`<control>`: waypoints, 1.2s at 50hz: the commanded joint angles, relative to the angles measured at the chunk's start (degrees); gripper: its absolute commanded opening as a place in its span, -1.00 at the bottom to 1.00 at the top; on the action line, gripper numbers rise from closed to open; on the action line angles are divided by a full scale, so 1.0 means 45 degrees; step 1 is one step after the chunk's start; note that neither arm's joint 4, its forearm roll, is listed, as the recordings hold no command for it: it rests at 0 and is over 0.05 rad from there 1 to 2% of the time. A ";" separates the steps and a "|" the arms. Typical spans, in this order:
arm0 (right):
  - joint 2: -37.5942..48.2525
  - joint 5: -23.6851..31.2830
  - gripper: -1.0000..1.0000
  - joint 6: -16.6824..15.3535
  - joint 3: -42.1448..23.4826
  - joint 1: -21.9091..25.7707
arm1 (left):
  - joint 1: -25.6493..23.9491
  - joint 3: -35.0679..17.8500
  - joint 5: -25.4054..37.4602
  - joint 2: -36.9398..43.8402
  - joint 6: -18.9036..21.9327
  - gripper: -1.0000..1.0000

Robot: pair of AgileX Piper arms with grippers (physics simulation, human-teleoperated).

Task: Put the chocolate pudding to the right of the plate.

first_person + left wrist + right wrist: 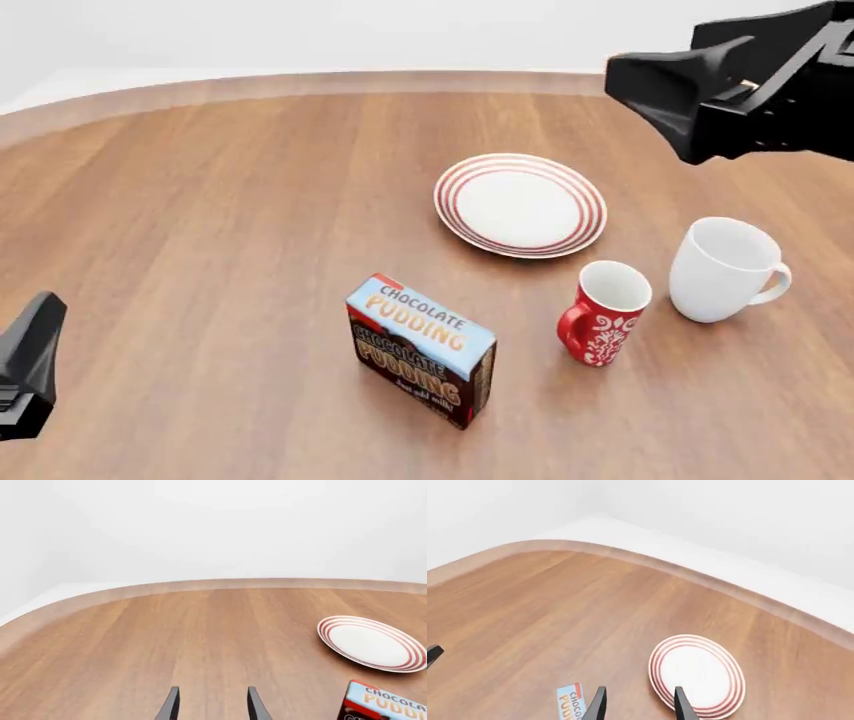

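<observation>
white plate [521,204] ringed in red; chocolate pudding [422,350] dark brown and red with light-blue top; red mug [605,313] with white swirls; plain white mug [722,269]; brown wood-grain tabletop [200,220].

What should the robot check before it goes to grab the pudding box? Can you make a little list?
1. Right gripper open with nothing in it: ok.
2. Left gripper open with nothing in it: ok.
3. Chocolate pudding standing free, nothing touching it: ok.
4. Plate bare, nothing on it: ok.
5. Spot right of the plate free: ok, the white mug and red mug stand nearer the front.
</observation>
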 commanded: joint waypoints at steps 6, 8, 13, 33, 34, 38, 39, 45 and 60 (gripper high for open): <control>0.2308 0.1112 1.00 0.0267 -0.2195 0.0955 | 0.0000 0.0000 0.0000 0.0000 0.0000 1.00; 0.2654 0.1122 1.00 0.0191 -0.2355 0.1116 | 0.0000 0.0000 0.0000 0.0000 0.0000 1.00; 0.2953 0.1283 1.00 0.0291 -0.2686 0.1201 | 0.0000 0.0000 0.0000 0.0000 0.0000 1.00; 0.3587 0.1499 1.00 0.0239 -0.2961 0.1416 | 0.0000 0.0000 0.0000 0.0000 0.0000 1.00; 0.3598 0.1502 1.00 0.0238 -0.2974 0.1418 | 0.0000 0.0000 0.0000 0.0000 0.0000 1.00; 0.3667 0.1545 1.00 0.0208 -0.3030 0.1413 | 0.0000 0.0000 0.0000 0.0000 0.0000 1.00; 0.3686 0.1534 1.00 0.0229 -0.3019 0.1440 | 0.0000 0.0000 0.0000 0.0000 0.0000 1.00; 0.4035 0.1520 1.00 0.0477 -0.3074 0.1788 | 0.0000 0.0000 0.0000 0.0000 0.0000 1.00; 0.5514 0.1726 1.00 0.1066 -0.3706 0.2953 | 0.0000 0.0000 0.0000 0.0000 0.0000 1.00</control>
